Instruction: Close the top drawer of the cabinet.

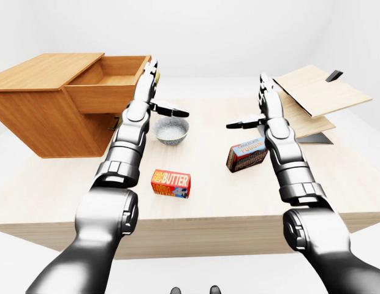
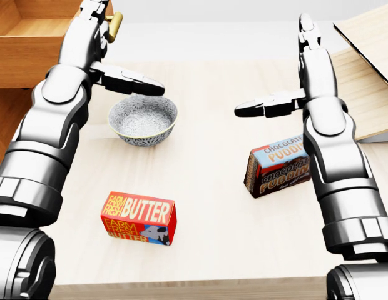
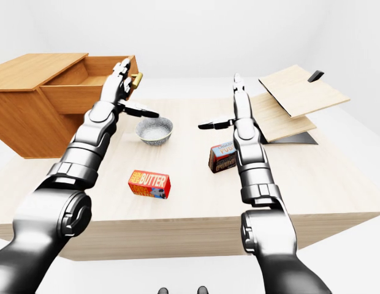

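One top drawer (image 1: pixel 110 82) juts open from the cabinet (image 1: pixel 43 113) at the counter's (image 1: pixel 208 202) left; the left hand (image 3: pixel 119 82), fingers spread and empty, stands against its face, apparently to push.

One cabinet (image 1: pixel 37 104) with one open top drawer (image 1: pixel 107 82); one bowl (image 2: pixel 142 120); one butter box (image 2: pixel 139 219); one pudding box (image 2: pixel 278 165); two hands, left hand (image 2: pixel 97 25) and right hand (image 2: pixel 306 47).
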Robot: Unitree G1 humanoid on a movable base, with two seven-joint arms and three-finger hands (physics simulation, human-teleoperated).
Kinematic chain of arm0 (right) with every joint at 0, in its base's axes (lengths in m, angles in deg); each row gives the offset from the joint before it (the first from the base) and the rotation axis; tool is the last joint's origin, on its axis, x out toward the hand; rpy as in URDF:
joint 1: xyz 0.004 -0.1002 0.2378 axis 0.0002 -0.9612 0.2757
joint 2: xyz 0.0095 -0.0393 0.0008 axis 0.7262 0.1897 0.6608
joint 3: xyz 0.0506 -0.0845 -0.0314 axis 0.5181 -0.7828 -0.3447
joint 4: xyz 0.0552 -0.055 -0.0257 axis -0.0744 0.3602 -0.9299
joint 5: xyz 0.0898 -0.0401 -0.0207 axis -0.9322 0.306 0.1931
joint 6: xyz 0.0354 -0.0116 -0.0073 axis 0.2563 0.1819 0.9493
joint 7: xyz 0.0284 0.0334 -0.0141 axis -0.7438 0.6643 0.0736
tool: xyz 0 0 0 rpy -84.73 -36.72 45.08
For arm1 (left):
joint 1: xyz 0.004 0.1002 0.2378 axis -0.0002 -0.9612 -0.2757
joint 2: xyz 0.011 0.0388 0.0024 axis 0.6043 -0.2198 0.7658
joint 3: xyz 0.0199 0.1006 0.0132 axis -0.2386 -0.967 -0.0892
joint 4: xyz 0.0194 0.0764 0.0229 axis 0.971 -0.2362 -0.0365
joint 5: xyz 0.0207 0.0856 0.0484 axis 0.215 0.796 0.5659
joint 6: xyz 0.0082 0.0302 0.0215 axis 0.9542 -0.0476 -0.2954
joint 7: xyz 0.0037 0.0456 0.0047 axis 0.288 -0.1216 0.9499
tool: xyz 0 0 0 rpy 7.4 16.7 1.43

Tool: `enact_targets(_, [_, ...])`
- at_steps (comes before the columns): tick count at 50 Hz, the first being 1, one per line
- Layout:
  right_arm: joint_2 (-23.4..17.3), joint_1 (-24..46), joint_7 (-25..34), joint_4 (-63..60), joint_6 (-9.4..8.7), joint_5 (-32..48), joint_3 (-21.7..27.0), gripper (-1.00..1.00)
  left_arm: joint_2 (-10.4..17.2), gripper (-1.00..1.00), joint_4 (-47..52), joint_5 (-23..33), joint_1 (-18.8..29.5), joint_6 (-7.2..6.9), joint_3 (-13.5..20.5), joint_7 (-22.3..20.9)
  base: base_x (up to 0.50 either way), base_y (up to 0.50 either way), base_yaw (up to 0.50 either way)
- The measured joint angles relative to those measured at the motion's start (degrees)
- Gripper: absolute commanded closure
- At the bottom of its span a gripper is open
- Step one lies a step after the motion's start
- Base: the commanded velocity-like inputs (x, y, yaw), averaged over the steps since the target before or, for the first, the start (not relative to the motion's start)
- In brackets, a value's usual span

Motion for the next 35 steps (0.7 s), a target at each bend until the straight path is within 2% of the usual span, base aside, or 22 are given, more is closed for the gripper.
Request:
enact_targets(5, [-0.1,2.3,-0.1,3.6,0.00,0.6,-0.2,-1.00,0.3,-1.00,-3.9,0.2,2.8,0.74,0.1,0.8,0.00,0.00,0.00])
enact_targets(10, [-0.2,3.7,-0.1,6.3,0.00,1.0,-0.4,-1.00,0.4,-1.00,-5.9,0.3,4.4,0.80,0.3,1.4,0.00,0.00,0.00])
enact_targets(35, [0.1,3.7,1.2,7.5,0.00,2.3,-0.8,-1.00,0.2,-1.00,-9.2,1.1,6.2,0.72,0.2,3.3,0.00,0.00,0.00])
